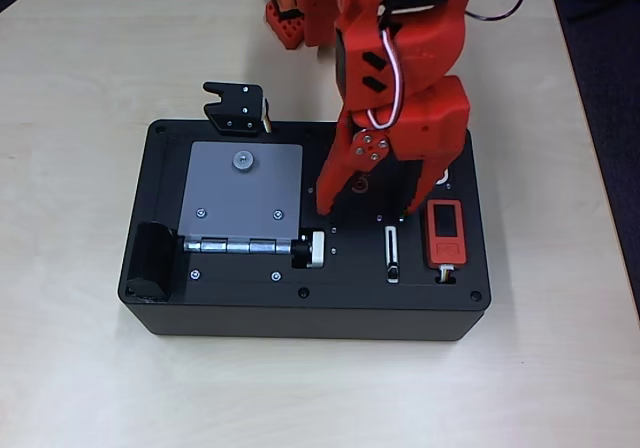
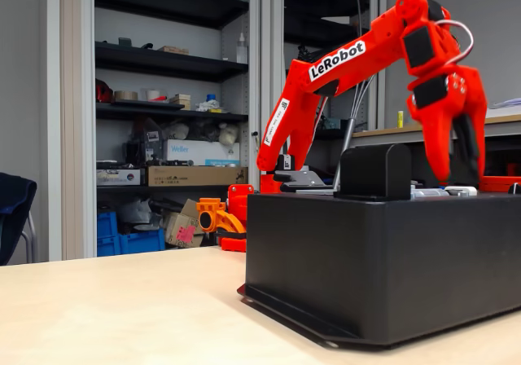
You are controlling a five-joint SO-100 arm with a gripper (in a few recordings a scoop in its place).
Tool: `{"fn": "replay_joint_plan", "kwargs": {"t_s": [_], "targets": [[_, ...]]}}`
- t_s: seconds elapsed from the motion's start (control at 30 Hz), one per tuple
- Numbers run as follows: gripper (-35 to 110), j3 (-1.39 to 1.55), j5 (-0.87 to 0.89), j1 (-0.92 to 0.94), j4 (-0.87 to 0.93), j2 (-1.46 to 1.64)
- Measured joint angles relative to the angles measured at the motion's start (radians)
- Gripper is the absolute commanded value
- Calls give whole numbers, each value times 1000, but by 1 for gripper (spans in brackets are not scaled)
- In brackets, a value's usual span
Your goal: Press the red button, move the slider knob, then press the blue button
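My orange gripper [image 1: 368, 208] hangs open over the right half of the black box [image 1: 250, 313], its two fingertips spread wide with nothing between them. One fingertip [image 1: 412, 208] points down just above the far end of the white-rimmed slider slot [image 1: 392, 248]. The tiny black slider knob [image 1: 393, 270] sits at the slot's near end. A sliver of the white oval plate [image 1: 443, 176] peeks out beside the gripper body. The red button and the blue button are hidden under the gripper. In the fixed view the gripper [image 2: 457, 173] points straight down at the box top.
An orange-red device with a black screen [image 1: 445, 230] lies right of the slot. A grey hinged plate [image 1: 242, 193] and a silver-and-black cylindrical knob [image 1: 312, 249] fill the box's left half. A black bracket [image 1: 237, 108] stands at the back edge. Bare table [image 1: 80, 168] surrounds the box.
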Motion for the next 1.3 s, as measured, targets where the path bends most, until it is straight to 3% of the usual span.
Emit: {"fn": "replay_joint_plan", "kwargs": {"t_s": [0.57, 1.3], "targets": [[76, 273, 103, -114, -23, 241], [78, 541, 129, -126, -126, 423]]}}
